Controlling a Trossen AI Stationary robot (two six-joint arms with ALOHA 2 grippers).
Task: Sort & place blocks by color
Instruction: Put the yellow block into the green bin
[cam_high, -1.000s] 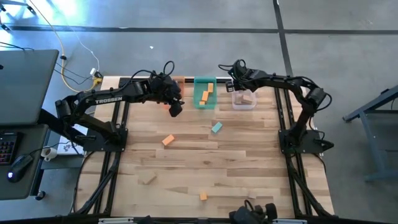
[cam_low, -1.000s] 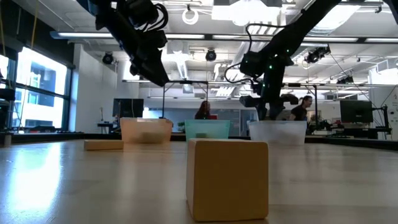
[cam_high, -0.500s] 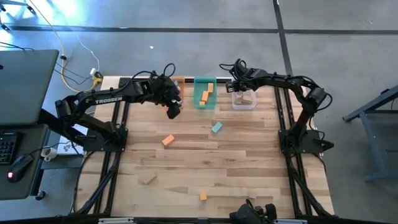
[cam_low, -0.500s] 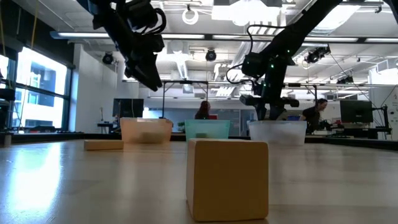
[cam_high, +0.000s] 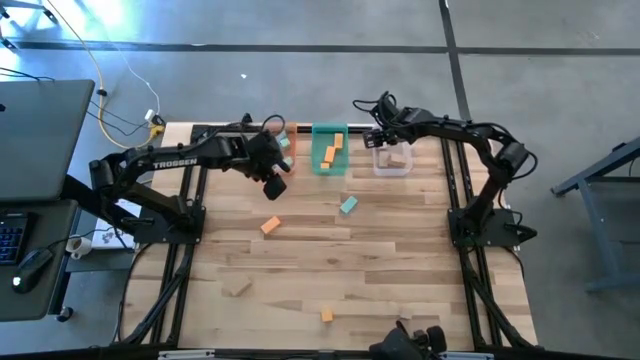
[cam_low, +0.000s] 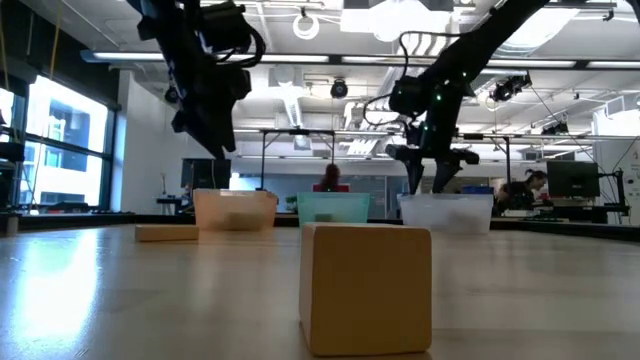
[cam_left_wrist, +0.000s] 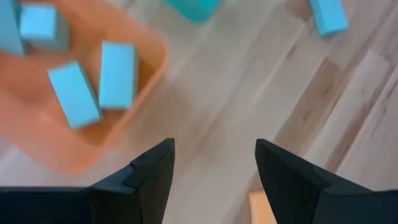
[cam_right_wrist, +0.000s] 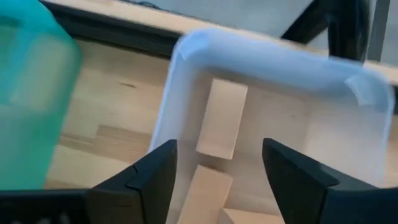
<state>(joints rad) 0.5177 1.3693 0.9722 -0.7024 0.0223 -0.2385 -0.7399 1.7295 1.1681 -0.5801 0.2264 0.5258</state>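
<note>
Since a second ago the left gripper (cam_high: 276, 184) has drawn back from the orange tray (cam_left_wrist: 37, 134) toward the table's middle, jaws wide and empty. Over the clear tray (cam_right_wrist: 273, 68), the right gripper (cam_high: 383, 141) now stands spread with nothing between its fingers. Its wrist view shows the tan blocks (cam_right_wrist: 221, 118) lying inside; the left wrist view reveals teal blocks (cam_left_wrist: 117, 74) in the orange tray.

tan block (cam_low: 366, 288) nearest, upright | orange tray (cam_low: 235, 209), green tray (cam_low: 334, 208), clear tray (cam_low: 446, 212) behind | arms overhead
</note>
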